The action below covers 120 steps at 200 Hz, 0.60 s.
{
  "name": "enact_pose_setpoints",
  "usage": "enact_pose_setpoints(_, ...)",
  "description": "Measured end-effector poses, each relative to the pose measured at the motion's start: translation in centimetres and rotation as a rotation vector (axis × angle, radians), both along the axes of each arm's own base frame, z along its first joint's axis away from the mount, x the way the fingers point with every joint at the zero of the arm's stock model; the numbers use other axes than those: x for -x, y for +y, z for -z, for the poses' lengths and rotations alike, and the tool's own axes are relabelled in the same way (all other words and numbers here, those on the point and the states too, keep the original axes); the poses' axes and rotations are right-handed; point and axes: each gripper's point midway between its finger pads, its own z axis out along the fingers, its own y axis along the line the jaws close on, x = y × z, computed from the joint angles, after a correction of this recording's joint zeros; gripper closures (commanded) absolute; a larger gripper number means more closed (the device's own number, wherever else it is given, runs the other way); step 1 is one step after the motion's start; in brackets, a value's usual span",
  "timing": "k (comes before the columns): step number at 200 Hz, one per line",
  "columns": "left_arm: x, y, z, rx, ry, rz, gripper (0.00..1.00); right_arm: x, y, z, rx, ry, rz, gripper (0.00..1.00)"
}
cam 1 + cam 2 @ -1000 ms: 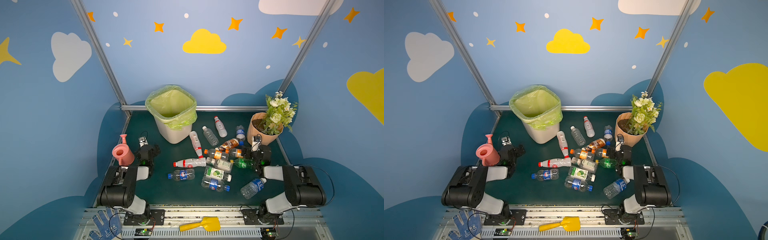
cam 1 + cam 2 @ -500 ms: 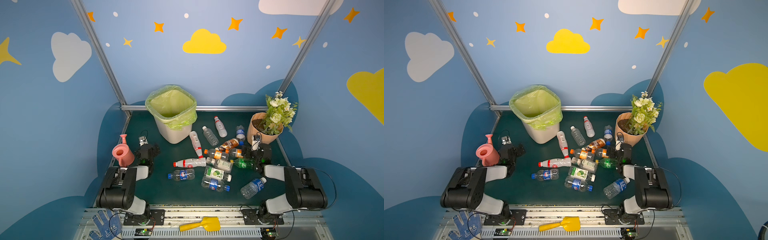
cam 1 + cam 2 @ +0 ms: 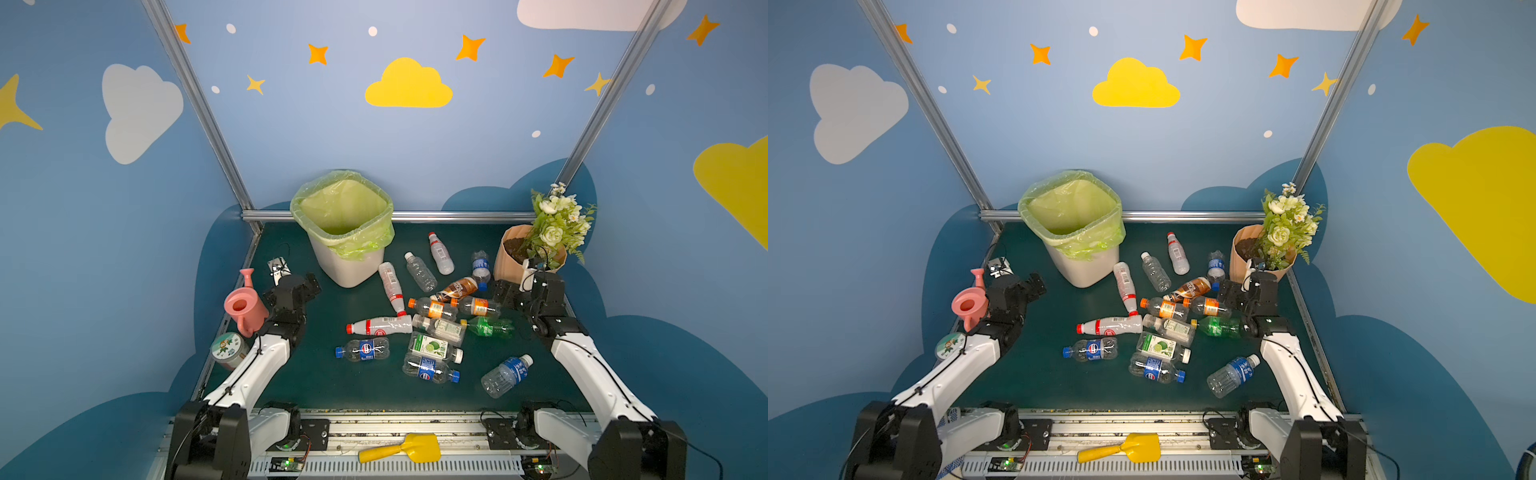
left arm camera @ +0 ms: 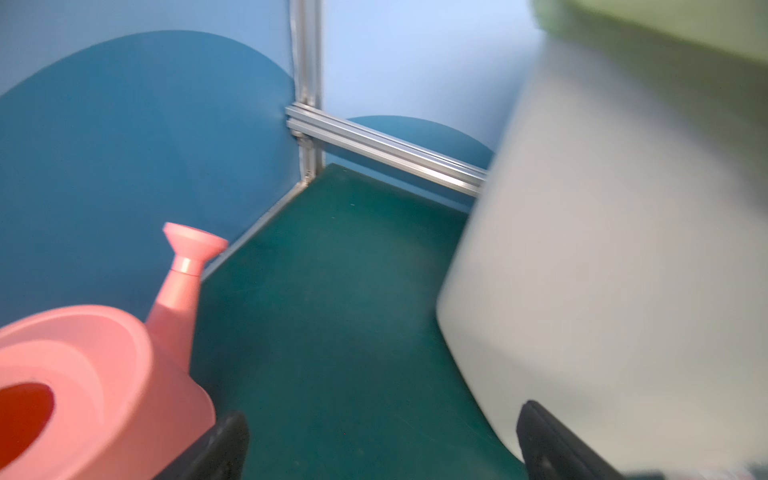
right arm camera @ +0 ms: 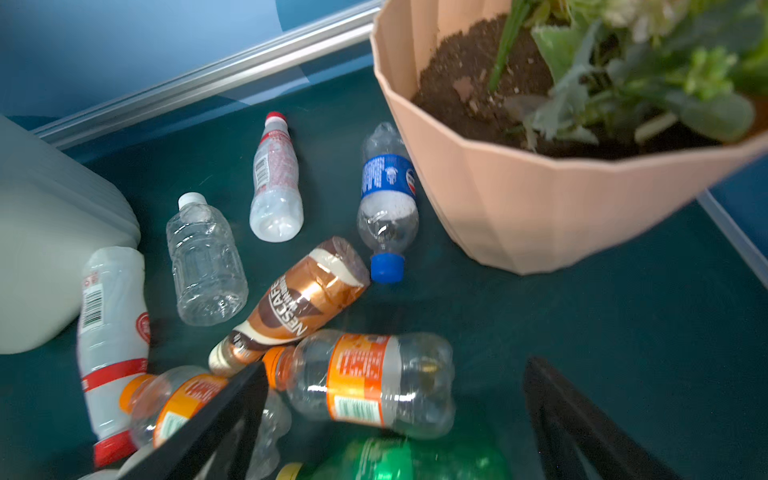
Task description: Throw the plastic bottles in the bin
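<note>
Elbows of left arm (image 3: 257,370) & right arm (image 3: 590,370) had swung back and down; bottles (image 3: 380,326) unmoved. Approx. fourteen, all lying on mat (image 3: 316,386) right of bin (image 3: 347,268); none seen inside. Right gripper (image 5: 397,365): jaws apart, empty, poised by orange-label bottle (image 5: 361,384) near flowerpot (image 5: 519,199). Left gripper (image 4: 382,411): apart, empty, betw. bin & watering can (image 4: 104,374). Grasp judged best mid-body, across its length, clear of neighbours; thin plastic prob. slippery.

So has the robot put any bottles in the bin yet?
Nothing done: no bottle shows inside the bin. In hand: nothing; the left gripper and right gripper are open, the right one by an orange-labelled bottle. Left: all the bottles on the mat.
</note>
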Motion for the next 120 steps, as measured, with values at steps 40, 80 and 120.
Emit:
enact_pose_setpoints(40,1.5,-3.2,-3.2,-0.065,-0.046,0.058,0.00,5.5,-1.3,-0.8,-0.116,0.162,0.184,0.06)
enact_pose_setpoints(80,2.7,-2.8,-8.3,-0.091,-0.160,0.042,0.00,11.0,-1.4,1.1,-0.215,0.362,0.314,0.07)
enact_pose_setpoints(120,3.0,-2.6,-9.1,-0.127,-0.162,0.047,0.00,15.5,-0.9,4.1,-0.286,0.569,0.420,0.08)
